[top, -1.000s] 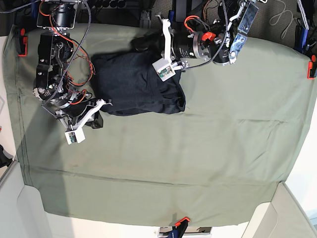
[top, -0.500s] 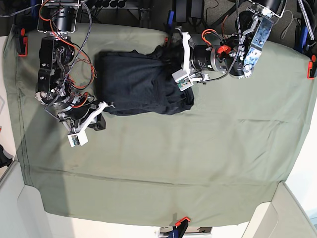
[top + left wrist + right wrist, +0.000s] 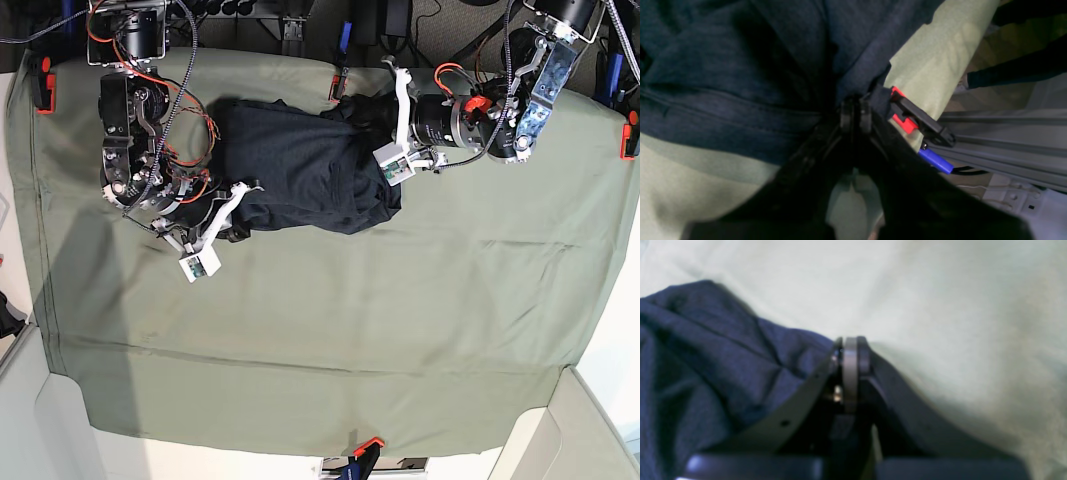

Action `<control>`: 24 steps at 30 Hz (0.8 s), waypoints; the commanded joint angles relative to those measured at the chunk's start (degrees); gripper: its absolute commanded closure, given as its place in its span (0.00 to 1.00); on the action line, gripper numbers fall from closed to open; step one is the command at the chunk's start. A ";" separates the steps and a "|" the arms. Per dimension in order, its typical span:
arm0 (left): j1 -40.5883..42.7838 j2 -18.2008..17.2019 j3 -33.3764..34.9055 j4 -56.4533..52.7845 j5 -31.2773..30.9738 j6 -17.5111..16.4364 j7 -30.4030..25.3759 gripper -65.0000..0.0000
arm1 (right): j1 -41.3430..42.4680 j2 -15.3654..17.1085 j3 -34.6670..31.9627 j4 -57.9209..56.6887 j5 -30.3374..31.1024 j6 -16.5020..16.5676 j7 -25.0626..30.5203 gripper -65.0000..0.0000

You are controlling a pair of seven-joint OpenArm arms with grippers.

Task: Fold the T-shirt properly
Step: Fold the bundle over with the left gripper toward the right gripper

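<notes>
A desk draped in a green cloth (image 3: 420, 330) carries the shirt (image 3: 300, 175), bunched toward the far edge with its long axis running side to side. At the picture's left, the right pincer (image 3: 238, 190) is clamped on the shirt's near corner, cloth bunched beside it. At the opposite end the left pincer (image 3: 385, 108) pinches the far corner, so each arm holds its nearer end.

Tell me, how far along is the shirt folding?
Partly done: the shirt is already bunched into a rough, rumpled block near the far edge of the cloth. In hand: the left gripper and right gripper are each shut on a shirt edge. Left: smoothing it and finishing the folds.
</notes>
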 commanded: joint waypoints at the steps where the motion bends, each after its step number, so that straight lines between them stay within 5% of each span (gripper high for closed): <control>1: -0.07 -0.83 -0.33 0.57 0.63 0.12 0.83 0.98 | 1.09 0.13 -0.44 0.59 0.85 0.70 1.20 1.00; 7: -0.13 -0.81 -0.35 0.57 -0.07 0.12 0.74 0.98 | 1.07 0.15 -1.22 0.59 2.62 0.72 -1.42 1.00; 13: -1.75 -0.83 -0.35 0.57 4.63 0.12 0.72 0.98 | -0.72 0.24 -1.22 1.27 7.06 4.13 -4.96 1.00; 24: -5.55 -0.83 -0.35 0.52 5.90 0.12 -0.15 0.98 | -5.62 5.73 -1.05 3.48 9.75 4.07 -4.13 1.00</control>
